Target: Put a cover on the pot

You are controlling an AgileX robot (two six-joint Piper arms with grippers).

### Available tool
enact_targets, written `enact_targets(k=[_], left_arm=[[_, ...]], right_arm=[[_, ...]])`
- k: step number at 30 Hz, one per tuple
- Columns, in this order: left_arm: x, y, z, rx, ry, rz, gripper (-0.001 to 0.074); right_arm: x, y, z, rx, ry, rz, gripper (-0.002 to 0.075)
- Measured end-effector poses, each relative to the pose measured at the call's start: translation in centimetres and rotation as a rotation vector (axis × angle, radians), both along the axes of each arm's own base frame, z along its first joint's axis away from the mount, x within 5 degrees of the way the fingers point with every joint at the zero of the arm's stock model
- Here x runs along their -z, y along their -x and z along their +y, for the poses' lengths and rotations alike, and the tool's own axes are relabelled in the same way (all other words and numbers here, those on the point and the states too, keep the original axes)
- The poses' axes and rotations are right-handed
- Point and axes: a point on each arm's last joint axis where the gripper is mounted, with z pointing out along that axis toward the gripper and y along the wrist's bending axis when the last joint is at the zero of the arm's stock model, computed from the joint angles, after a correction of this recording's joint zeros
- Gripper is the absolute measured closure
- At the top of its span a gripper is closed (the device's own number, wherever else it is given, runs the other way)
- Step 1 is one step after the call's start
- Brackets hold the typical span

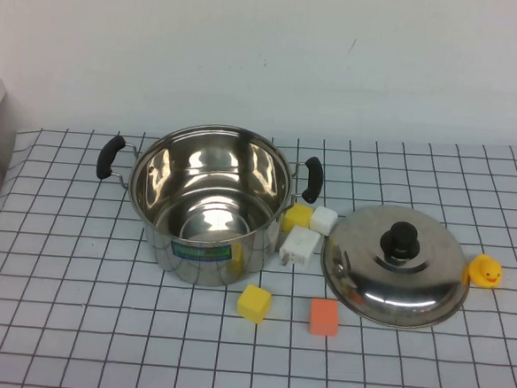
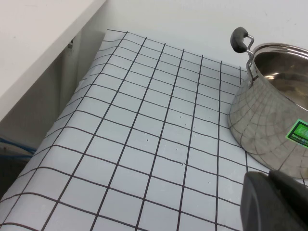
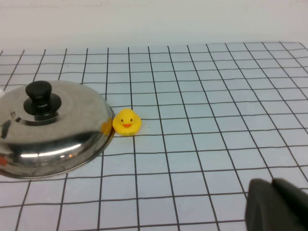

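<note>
pot uncovered, lid beside; left pincer, right pincer at table edges.

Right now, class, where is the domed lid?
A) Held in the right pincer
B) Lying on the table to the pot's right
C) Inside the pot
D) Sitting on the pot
B: the lid lies on the table right of the open pot.
</note>
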Motion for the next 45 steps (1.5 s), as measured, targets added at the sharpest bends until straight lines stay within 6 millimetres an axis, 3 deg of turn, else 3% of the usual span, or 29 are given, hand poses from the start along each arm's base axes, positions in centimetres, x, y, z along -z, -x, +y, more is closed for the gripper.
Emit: enact_targets(k=[7, 14, 19, 30, 32, 38, 45], left_arm=[[0.0, 0.0, 0.0, 0.0, 0.0, 0.0, 0.0738], [0.0, 0.0, 0.0, -0.001, 0.002, 0.0, 0.0738], [0.0, 0.0, 0.0, -0.001, 0.002, 0.0, 0.0738], [0.0, 0.0, 0.0, -0.001, 0.002, 0.0, 0.0738], [0.0, 0.0, 0.0, -0.001, 0.002, 0.0, 0.0738], [0.0, 0.0, 0.0, -0.001, 0.002, 0.0, 0.0738], [0.0, 0.0, 0.0, -0.001, 0.002, 0.0, 0.0738]], right_arm=[[0.0, 0.0, 0.4, -0.008, -0.121, -0.011, 0.0728], [-0.4, -0.2, 2.5, -0.03, -0.776, -0.062, 0.0728], [-0.7, -0.3, 2.7, -0.032, -0.891, -0.087, 0.0728], [-0.8, -0.3, 2.3, -0.087, -0.597, -0.099, 0.0728], [-2.1, -0.2, 2.5, -0.143, -0.49, -0.14, 0.0728], [-8.9, 0.4, 3.0, -0.315, -0.068, -0.26, 0.0728], [-10.6, -2.2, 3.3, -0.428, 0.081, -0.123, 0.0728]])
